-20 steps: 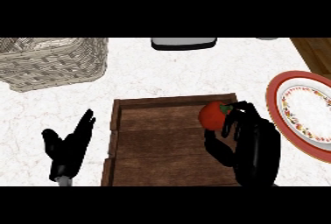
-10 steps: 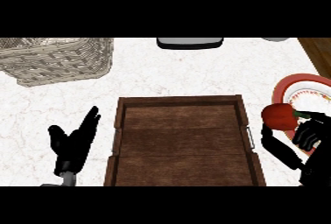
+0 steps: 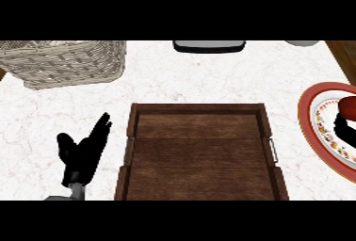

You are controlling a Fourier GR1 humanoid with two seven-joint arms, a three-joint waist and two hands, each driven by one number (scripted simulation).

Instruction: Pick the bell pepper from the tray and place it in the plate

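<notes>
A: Fingers first. What are they doing?

B: The left hand (image 3: 82, 153) has them straight and slightly spread, holding nothing. It rests on the counter (image 3: 208, 77), just left of the tray (image 3: 199, 108). Of the right hand (image 3: 342, 128) only a black sliver shows at the view's right edge, so I cannot tell whether it grips or has let go.

A: And the pepper?

B: The pepper (image 3: 348, 107) is a red patch at that same edge, right above the sliver and apparently touching it. It lies over the inner face of the plate (image 3: 306, 117), and the edge cuts most of it off.

A: What has changed?

B: A second ago the right hand was curled round the pepper over the tray's far right part. Half a second ago it was past the tray's right wall, at the plate's rim. Now the pepper has left the tray and is inside the plate's outline. The left hand has hardly stirred.

A: So for the task?

C: The pick and the carry look done, by my reading. What remains is the set-down and the letting go, but I cannot tell whether the pepper already sits on the plate or hangs above it.

A: Any risk?

B: A round pepper could roll toward the rim once freed.
</notes>
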